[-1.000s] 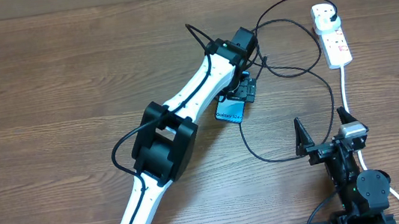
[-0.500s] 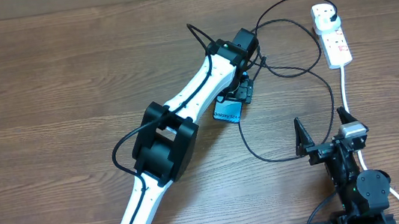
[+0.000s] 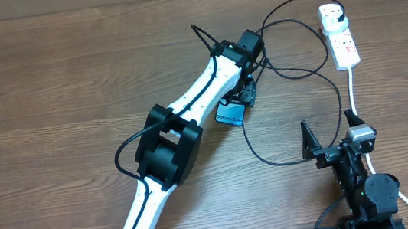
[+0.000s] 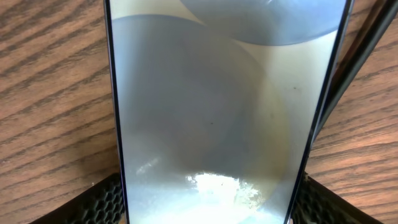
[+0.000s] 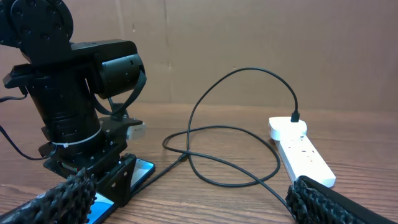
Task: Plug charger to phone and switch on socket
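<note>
The phone, with a blue-teal screen, lies flat on the table. My left gripper is shut on its long edges. In the left wrist view the phone fills the frame between the two fingertips. The charger loops over the table, and its black plug sits in the socket. Its connector tip lies on the wood just beyond the phone, apart from it. My right gripper is open and empty, raised at the front right, well short of the socket.
The socket's thick white lead runs toward the front edge beside my right arm. Charger loops lie between the phone and the socket. A brown cardboard wall stands behind the table.
My left gripper has slid the phone a little to the left along the table. The right arm, charger and socket have not moved.
</note>
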Controlling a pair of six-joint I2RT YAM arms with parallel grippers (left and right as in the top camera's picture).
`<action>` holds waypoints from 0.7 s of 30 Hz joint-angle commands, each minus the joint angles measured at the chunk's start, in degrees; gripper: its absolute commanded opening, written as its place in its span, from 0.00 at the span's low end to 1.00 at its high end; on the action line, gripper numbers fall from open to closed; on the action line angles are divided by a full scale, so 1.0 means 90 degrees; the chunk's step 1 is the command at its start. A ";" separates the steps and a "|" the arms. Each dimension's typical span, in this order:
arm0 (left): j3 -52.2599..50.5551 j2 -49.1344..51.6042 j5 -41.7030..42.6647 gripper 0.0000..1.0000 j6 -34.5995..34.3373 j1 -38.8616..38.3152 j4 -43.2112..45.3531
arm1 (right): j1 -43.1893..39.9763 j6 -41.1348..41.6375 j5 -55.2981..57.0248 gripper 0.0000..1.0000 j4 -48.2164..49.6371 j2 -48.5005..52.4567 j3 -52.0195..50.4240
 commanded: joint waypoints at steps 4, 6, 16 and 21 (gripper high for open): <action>0.0138 0.0165 -0.0163 0.75 -0.0032 -0.0029 -0.0192 | 0.0029 -0.0012 0.0041 1.00 0.0019 -0.0058 -0.0063; 0.0282 0.0160 -0.0163 0.75 -0.0034 -0.0029 -0.0284 | 0.0029 -0.0010 0.0041 1.00 0.0019 -0.0058 -0.0063; 0.1117 0.0160 -0.0160 0.75 -0.0107 0.0034 -0.0787 | 0.0029 -0.0010 0.0041 1.00 0.0019 -0.0058 -0.0063; 0.1234 0.0160 -0.0129 0.75 -0.0202 0.0228 -0.1001 | 0.0029 -0.0010 0.0041 1.00 0.0019 -0.0058 -0.0063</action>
